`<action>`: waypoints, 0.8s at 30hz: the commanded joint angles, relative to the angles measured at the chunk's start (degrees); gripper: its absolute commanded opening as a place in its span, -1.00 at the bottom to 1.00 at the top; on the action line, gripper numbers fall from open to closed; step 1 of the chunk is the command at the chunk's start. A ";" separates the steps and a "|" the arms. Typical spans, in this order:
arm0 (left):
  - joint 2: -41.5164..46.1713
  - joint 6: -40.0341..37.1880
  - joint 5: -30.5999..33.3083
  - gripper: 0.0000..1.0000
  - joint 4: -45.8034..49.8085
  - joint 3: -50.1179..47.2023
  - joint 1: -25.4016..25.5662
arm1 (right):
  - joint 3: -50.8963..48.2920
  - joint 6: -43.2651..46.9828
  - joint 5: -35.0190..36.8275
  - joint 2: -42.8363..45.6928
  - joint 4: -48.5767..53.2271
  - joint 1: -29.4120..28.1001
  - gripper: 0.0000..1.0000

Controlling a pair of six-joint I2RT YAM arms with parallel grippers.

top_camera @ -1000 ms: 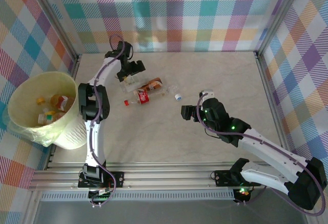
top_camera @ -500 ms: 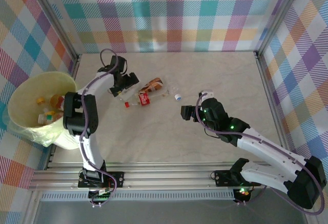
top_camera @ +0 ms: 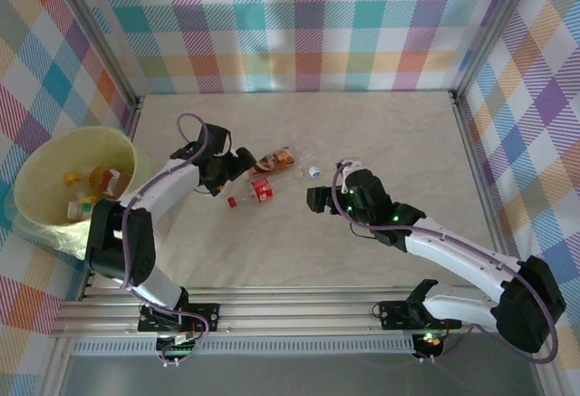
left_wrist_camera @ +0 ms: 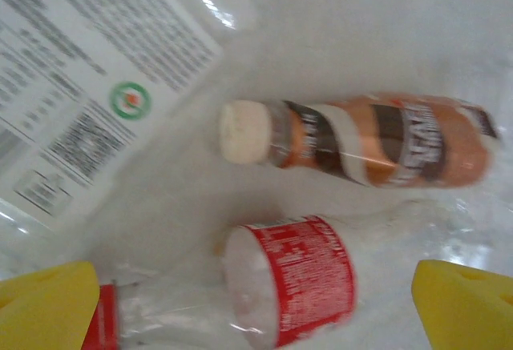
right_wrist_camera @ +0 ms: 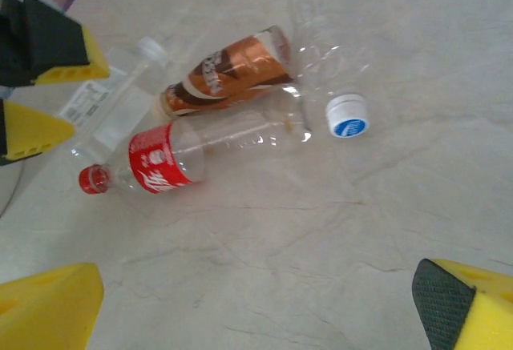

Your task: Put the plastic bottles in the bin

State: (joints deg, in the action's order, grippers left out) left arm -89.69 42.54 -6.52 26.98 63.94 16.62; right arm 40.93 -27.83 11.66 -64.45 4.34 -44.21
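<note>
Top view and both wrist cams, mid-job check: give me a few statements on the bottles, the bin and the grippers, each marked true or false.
1. The red-label bottle lies on the table. True.
2. The left gripper is clamped on a bottle. False: its jaws stand open, with nothing gripped.
3. The bin has bottles in it. True.
4. The orange-brown bottle stands upright. False: it lies on its side.
5. The right gripper is shut. False: it is open and holds nothing.
</note>
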 commanded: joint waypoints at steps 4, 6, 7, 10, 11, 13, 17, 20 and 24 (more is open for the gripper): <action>3.46 -15.70 9.70 1.00 15.34 7.97 0.96 | 1.28 -0.93 -3.46 -2.30 -3.99 0.36 0.99; 1.91 -21.53 14.63 1.00 19.36 10.45 0.96 | 0.79 -2.22 -3.50 -2.60 -5.13 0.35 0.99; 0.88 -24.16 16.87 1.00 20.72 11.52 0.96 | 0.25 -3.31 -4.06 -2.91 -6.53 0.35 0.99; -2.43 -30.57 21.03 1.00 22.21 13.99 0.63 | -1.03 -9.71 -6.60 -5.64 -9.98 0.36 0.99; -3.80 -32.35 21.09 1.00 22.32 15.02 0.11 | -0.75 -13.32 -7.54 -7.18 -10.06 0.32 0.99; -6.64 -35.14 19.32 1.00 22.65 17.17 -1.46 | 0.20 -22.04 -8.13 -10.41 -8.56 0.03 0.99; -12.05 -39.98 15.87 1.00 23.86 21.85 -3.80 | 2.60 -34.54 -6.24 -16.48 -6.00 -1.77 0.97; -14.83 -42.25 13.77 1.00 23.85 23.71 -4.94 | 4.13 -40.93 -3.53 -20.22 -5.48 -2.96 0.98; -18.39 -43.54 11.68 1.00 24.50 25.43 -6.02 | 4.63 -47.21 -4.97 -25.74 -10.25 -3.26 0.96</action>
State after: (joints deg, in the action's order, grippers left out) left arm -106.30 2.50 7.57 49.41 87.31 11.38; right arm 43.48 -66.02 6.55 -87.57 -2.04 -47.07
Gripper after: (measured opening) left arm 0.998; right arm 0.982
